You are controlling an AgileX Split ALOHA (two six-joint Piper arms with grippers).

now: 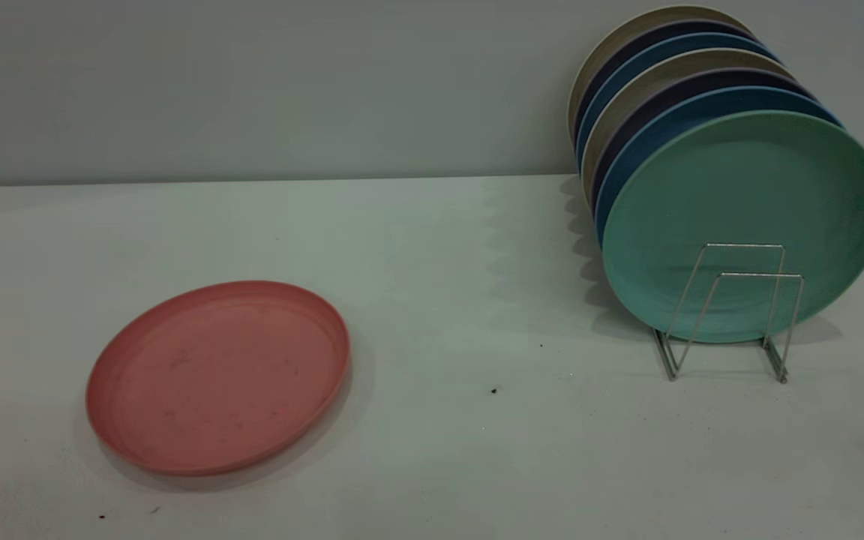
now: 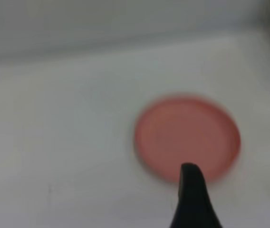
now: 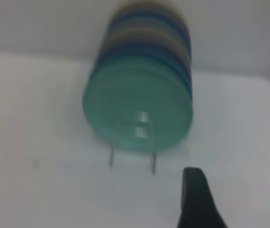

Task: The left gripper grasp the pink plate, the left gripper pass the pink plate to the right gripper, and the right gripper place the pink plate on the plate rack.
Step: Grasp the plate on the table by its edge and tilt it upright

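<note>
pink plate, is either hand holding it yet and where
Nothing is held. The pink plate lies flat on the table, untouched. The left wrist view shows only one finger tip of the left hand, short of the plate.

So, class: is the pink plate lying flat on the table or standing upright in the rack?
Flat. The pink plate lies face up on the table, apart from the rack.
</note>
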